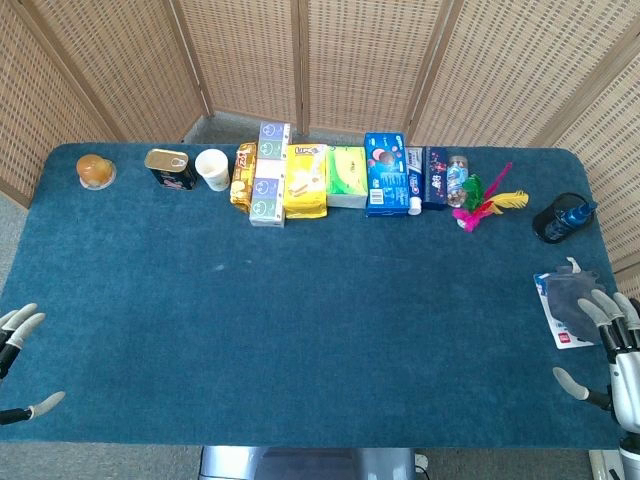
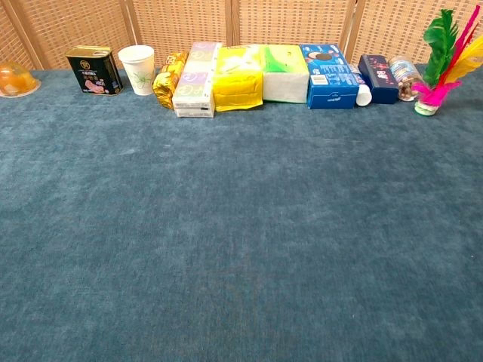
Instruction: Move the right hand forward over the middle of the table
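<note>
My right hand (image 1: 610,350) hangs at the table's near right corner in the head view, fingers spread and holding nothing. It partly overlaps a flat grey and white packet (image 1: 562,303). My left hand (image 1: 18,355) shows at the left edge, fingers apart and empty. Neither hand appears in the chest view. The blue table (image 1: 320,310) has a bare middle stretch (image 2: 241,226) between the hands.
A row of goods lines the far edge: orange cup (image 1: 95,170), black tin (image 1: 171,168), white cup (image 1: 212,168), yellow pack (image 1: 306,180), blue box (image 1: 384,174), feather shuttlecock (image 1: 480,200), dark bottle (image 1: 562,217). Wicker screens stand behind.
</note>
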Controlling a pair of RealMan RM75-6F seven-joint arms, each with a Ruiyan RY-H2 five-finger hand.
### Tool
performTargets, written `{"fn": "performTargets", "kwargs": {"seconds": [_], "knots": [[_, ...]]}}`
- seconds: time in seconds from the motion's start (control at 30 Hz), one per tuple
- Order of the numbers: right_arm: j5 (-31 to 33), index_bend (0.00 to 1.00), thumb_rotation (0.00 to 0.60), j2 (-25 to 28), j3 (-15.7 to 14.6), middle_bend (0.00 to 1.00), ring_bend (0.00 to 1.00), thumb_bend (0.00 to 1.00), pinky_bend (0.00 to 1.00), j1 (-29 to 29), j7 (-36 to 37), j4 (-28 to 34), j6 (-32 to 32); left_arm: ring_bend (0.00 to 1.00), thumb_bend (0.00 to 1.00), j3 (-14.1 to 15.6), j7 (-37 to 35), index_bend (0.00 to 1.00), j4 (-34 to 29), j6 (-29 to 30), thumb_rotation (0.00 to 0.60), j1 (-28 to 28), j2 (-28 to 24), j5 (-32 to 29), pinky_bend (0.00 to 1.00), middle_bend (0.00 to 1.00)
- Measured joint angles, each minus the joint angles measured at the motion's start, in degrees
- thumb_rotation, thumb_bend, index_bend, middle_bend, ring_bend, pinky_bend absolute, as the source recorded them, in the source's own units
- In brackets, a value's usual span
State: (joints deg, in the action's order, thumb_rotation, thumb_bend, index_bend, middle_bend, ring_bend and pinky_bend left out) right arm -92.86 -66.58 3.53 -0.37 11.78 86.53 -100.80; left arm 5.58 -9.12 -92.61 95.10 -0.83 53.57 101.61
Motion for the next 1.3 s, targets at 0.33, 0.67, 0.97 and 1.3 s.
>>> {"fn": "performTargets", "kwargs": {"seconds": [0.33,0.67,0.97,1.3], "knots": [[-0.16,0.17,0.0,0.1,0.29,0.02,0.0,0.0,0.0,0.36,0.72,-0.25,1.08,0.0,0.0,0.04,-0.08,0.03,-0.02,-0.03,0.411,-0.02,-0.04,-0.02,0.0,0.0],[-11.37,0.75,0.0,-3.64,0.64,0.61,0.36,0.0,0.0,10.66,6.19,-1.39,6.37,0.0,0.0,-0.32,-0.83,0.03,-0.43,-0.82,0.414,0.33,-0.37,-1.24,0.0,0.0],[-18.84,0.94,0.0,-15.26,1.26,0.79,0.56,0.0,0.0,25.16,0.96,-1.41,20.87,0.0,0.0,-0.66,-3.17,0.03,0.02,-1.39,0.412,0.67,-0.9,-2.39,0.0,0.0],[-18.06,0.94,0.0,-29.14,2.45,0.79,0.56,0.0,0.0,38.06,-7.02,-3.15,37.08,0.0,0.0,-1.0,-5.95,0.03,0.7,-2.43,0.411,1.21,-1.48,-3.62,0.0,0.0]]}}
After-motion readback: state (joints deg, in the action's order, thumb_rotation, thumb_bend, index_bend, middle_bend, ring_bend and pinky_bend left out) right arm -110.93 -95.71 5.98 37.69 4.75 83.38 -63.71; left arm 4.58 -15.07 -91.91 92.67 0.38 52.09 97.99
